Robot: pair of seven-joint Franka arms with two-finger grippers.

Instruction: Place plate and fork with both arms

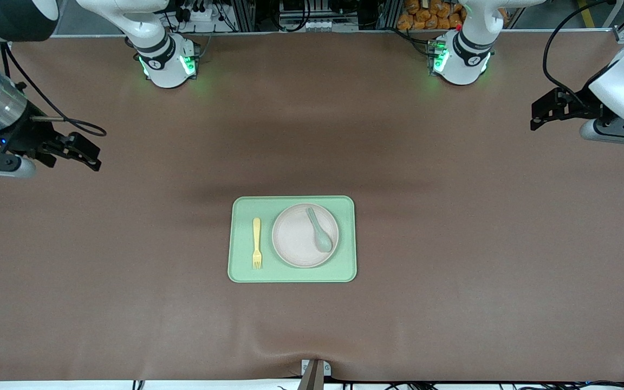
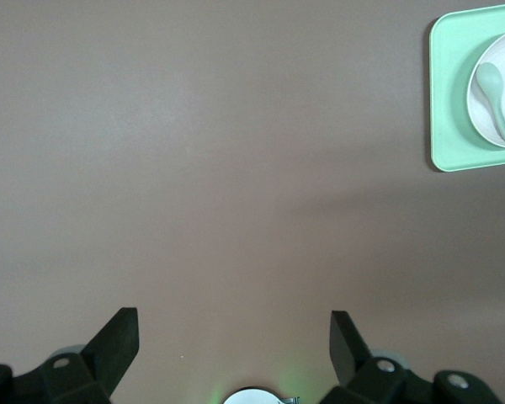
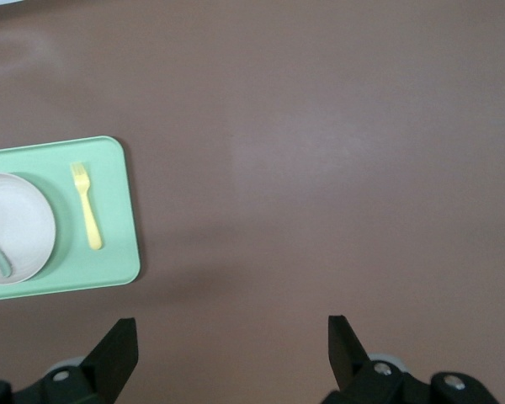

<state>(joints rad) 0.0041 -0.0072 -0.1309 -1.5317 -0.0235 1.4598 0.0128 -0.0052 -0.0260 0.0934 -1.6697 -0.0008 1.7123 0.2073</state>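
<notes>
One tray (image 1: 292, 273) holds one fork (image 1: 257, 242), one plate (image 1: 297, 238), one spoon (image 1: 319, 230)

Bare brown table (image 1: 453, 281) is lying open all around the tray (image 1: 239, 271). The spoon (image 1: 320, 232) is resting across the plate (image 1: 296, 244), blocking its right side, while the fork (image 1: 257, 242) is lying alone beside it with clear room above.
</notes>
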